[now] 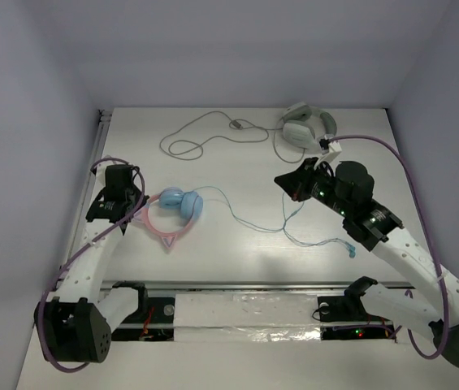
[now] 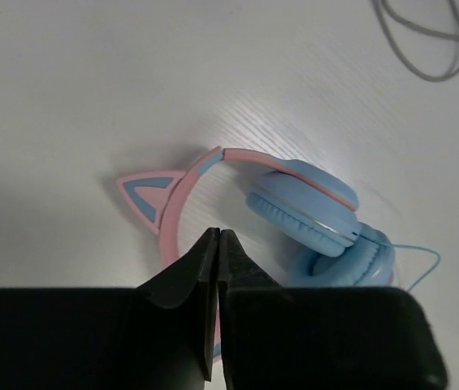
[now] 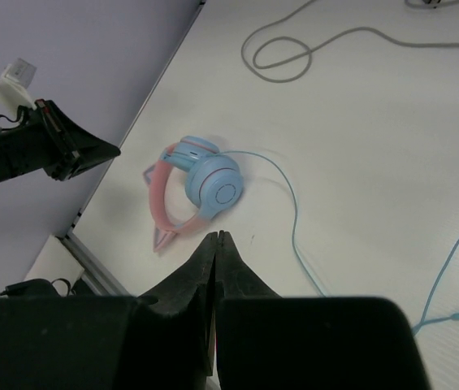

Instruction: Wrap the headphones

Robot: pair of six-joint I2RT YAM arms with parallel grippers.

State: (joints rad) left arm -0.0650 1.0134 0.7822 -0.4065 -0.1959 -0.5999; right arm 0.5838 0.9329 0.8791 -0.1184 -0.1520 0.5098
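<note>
The headphones [image 1: 179,207] lie folded on the white table at the left, with light blue earcups and a pink headband with pointed ears. Their thin light-blue cable [image 1: 245,219] trails right to a plug [image 1: 351,250]. My left gripper [image 1: 141,203] is shut and empty, just left of the headband. In the left wrist view its tips [image 2: 218,236] hover by the pink band of the headphones [image 2: 302,207]. My right gripper [image 1: 279,179] is shut and empty, raised over the table's middle. In the right wrist view its tips [image 3: 218,236] point towards the headphones [image 3: 213,183] and cable [image 3: 294,219].
White-grey headphones [image 1: 302,130] lie at the back right, with their grey cable [image 1: 205,134] looped across the back of the table. This cable also shows in the right wrist view [image 3: 294,57] and the left wrist view [image 2: 424,49]. Walls enclose the table on three sides.
</note>
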